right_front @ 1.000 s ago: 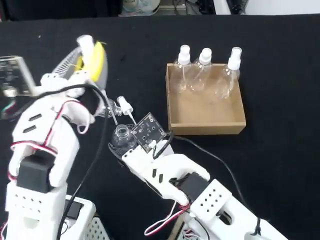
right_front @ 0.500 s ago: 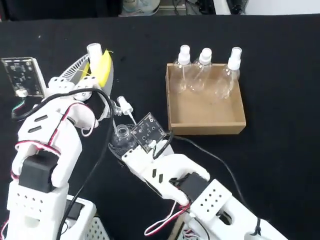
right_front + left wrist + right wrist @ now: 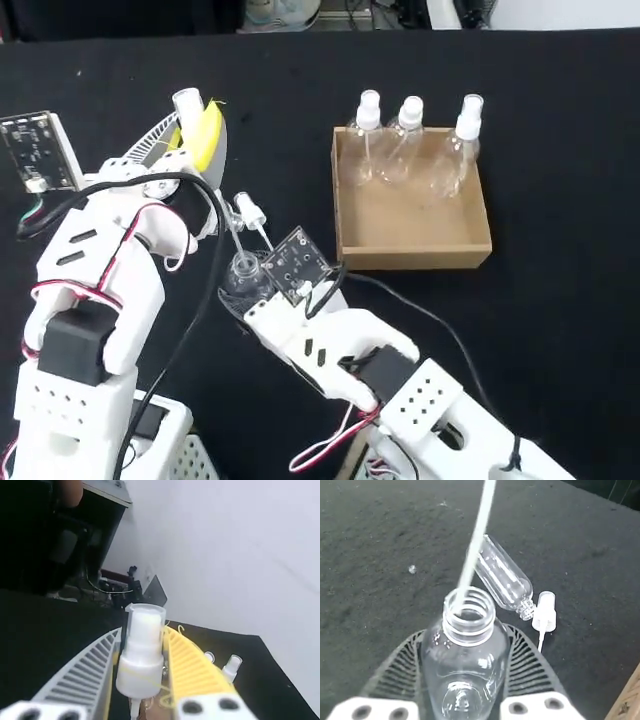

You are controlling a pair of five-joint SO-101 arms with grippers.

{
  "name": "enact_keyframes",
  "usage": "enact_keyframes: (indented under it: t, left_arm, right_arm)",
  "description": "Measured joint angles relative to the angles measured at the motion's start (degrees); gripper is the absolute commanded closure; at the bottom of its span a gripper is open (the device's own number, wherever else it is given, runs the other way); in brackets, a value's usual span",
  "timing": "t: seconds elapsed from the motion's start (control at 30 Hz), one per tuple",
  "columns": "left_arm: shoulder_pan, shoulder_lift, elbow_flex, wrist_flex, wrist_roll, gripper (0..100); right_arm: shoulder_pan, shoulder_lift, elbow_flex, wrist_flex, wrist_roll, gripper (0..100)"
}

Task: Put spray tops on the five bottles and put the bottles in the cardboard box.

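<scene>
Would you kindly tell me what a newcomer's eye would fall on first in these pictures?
The left pincer holds a white spray top whose thin tube dips into the neck of the open bottle, which the right pincer grips upright. Off to one side, a cardboard box holds three capped bottles along its far wall.

Robotics lab bench: black-clothed table [image 3: 560,330]; tangled cables [image 3: 111,590] beside a white wall [image 3: 225,555]
</scene>
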Motion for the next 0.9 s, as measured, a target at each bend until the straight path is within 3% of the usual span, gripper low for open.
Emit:
enact_keyframes:
  t: [0.73,0.9]
  left_arm:
    - [-0.1,-1.7,8.0,-0.1,0.5,97]
    - [-0.2,-6.1,7.9,-4.7,0.5,97]
  right_arm:
    - [0.1,0.0,0.0,0.0,0.0,98.7]
    - [0.1,0.0,0.0,0.0,0.0,98.7]
